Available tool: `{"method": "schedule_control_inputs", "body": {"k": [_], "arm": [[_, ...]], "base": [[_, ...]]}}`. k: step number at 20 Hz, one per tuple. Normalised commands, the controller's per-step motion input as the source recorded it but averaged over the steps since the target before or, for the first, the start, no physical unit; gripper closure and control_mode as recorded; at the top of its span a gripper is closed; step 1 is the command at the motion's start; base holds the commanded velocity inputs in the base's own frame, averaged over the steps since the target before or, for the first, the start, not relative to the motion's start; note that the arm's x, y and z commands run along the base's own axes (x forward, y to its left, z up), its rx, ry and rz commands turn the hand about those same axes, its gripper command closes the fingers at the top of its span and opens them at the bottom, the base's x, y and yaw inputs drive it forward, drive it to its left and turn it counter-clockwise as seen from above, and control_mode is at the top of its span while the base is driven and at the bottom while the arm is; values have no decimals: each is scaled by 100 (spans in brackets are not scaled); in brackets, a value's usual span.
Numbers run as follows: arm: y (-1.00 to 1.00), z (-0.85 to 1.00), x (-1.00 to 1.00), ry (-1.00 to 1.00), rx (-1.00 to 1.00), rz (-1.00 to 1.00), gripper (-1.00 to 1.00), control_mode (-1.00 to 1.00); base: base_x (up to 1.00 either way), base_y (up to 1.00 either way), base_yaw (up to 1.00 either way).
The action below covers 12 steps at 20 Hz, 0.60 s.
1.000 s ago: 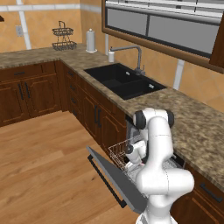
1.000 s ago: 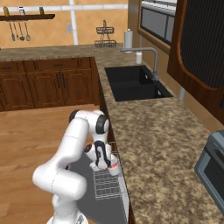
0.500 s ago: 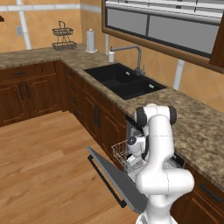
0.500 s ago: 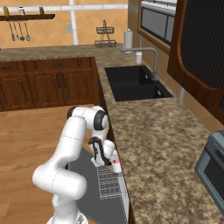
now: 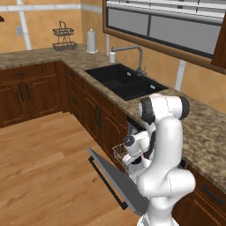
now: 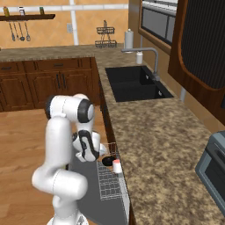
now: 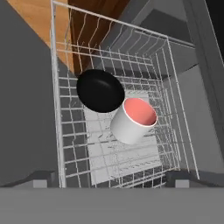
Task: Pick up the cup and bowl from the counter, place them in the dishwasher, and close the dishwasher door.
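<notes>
The dishwasher (image 5: 145, 145) stands open under the granite counter (image 6: 154, 132), directly below the hand. Its door (image 5: 117, 183) is dropped to near horizontal, presumably to let the white wire rack (image 7: 61, 131) slide out beneath the gripper for loading.

In the hand view the rack lies straight ahead of the fingers. The bowl (image 7: 100, 91) sits low on the rack floor, mouth up, its axis running roughly toward the camera. The cup (image 7: 132, 120) is just beside it, the two rims touching or nearly so. The cup is tilted, its pink-red opening turned up and away from the bowl; its long axis leans, judged to be resting against the wires and not standing square.

The gripper (image 6: 100, 153) hangs just above the rack; the cup (image 6: 117, 166) lies free below it. Nothing is between the fingers, which are spread wide.

Both items are in the rack; door closing is judged outstanding.
</notes>
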Motion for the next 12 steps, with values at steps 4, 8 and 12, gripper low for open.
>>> {"method": "schedule_control_inputs", "body": {"k": [4, 8, 12], "arm": [[70, 100, -57, -12, -2, 0, -100, -100], [61, 100, -14, -7, 0, 0, -100, -100], [67, 100, 2, 0, 0, -1, -100, -100]], "base": [[0, 0, 0], [0, 0, 0], [0, 0, 0]]}}
